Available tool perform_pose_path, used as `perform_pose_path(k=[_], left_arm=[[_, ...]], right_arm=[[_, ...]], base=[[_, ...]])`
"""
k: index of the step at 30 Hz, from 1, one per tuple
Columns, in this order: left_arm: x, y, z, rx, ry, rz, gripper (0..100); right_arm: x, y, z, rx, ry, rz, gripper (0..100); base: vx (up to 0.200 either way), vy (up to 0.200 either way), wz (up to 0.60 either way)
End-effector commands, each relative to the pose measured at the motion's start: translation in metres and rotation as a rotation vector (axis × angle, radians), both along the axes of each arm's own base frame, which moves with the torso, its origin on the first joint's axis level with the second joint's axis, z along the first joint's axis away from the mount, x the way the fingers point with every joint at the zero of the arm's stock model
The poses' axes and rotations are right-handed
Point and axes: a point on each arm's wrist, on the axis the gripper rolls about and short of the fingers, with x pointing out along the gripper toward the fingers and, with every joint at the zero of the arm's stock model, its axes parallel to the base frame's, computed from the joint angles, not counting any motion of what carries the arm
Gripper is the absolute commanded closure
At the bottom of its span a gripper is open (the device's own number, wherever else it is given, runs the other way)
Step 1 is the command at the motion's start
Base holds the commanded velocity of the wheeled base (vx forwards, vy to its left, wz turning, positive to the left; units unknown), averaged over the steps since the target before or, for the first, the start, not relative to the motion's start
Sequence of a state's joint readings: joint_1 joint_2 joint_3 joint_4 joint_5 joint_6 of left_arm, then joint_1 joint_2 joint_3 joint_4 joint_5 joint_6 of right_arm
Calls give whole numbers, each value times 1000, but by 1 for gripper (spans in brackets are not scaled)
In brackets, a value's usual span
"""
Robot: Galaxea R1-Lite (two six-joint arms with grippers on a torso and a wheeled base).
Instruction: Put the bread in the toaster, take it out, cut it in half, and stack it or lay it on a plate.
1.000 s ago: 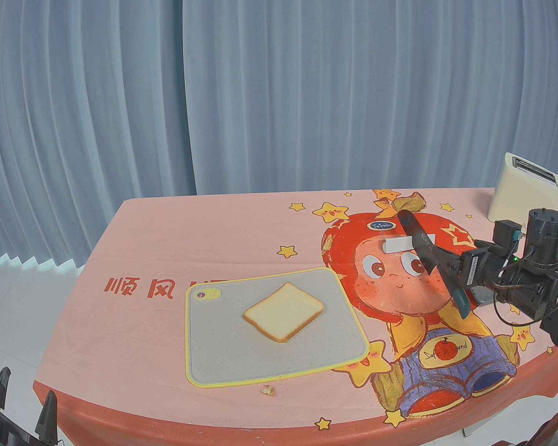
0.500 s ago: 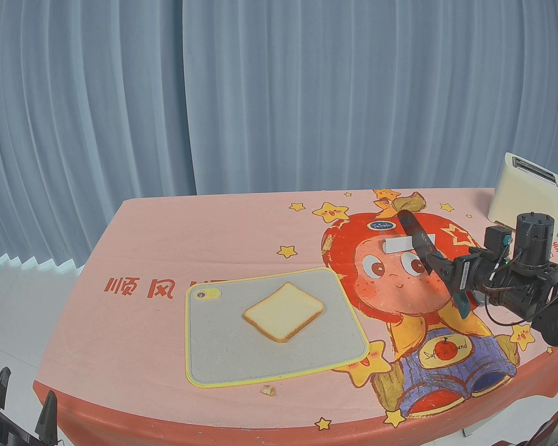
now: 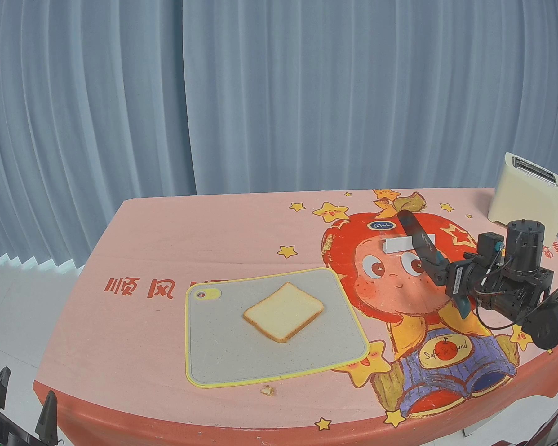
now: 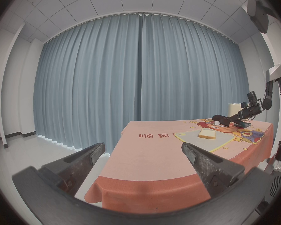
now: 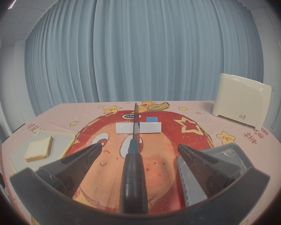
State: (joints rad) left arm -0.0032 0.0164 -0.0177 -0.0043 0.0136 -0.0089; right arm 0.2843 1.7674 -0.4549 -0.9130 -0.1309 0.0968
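Note:
A slice of bread [image 3: 283, 311] lies flat on the grey cutting board [image 3: 229, 348] at the table's front middle. The cream toaster [image 3: 530, 196] stands at the far right edge. A black knife [image 3: 418, 238] rests with its blade on a small white block [image 3: 394, 245]. My right gripper [image 3: 441, 269] is at the handle end, open, with one finger on each side of the handle [image 5: 133, 169] and not closed on it. My left gripper [image 4: 143, 160] hangs open below the table's front left corner, holding nothing.
A dark grey plate [image 5: 196, 185] sits on the table under my right gripper. A small crumb [image 3: 267, 391] lies in front of the cutting board. The tablecloth's left and back areas are bare.
My right arm has shifted left and forward, bringing its open fingers further along the knife handle. Bread, knife and left arm have stayed put.

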Motion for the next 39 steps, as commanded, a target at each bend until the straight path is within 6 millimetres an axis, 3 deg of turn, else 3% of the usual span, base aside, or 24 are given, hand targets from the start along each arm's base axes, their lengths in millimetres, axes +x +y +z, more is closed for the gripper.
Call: perform_pose_path(k=[1,28,29,39], left_arm=[[1,0,-5,0,18,0,0],[1,0,-5,0,18,0,0],[1,0,-5,0,18,0,0],[1,0,-5,0,18,0,0]], right_arm=[[-1,1,-5,-7,18,7,0],[-5,1,-9,-17,43,11,0],[-5,1,-9,-15,43,8,100],[-5,1,-7,-8,27,9,100]], base=[[0,0,0],[0,0,0],[0,0,0],[0,0,0]])
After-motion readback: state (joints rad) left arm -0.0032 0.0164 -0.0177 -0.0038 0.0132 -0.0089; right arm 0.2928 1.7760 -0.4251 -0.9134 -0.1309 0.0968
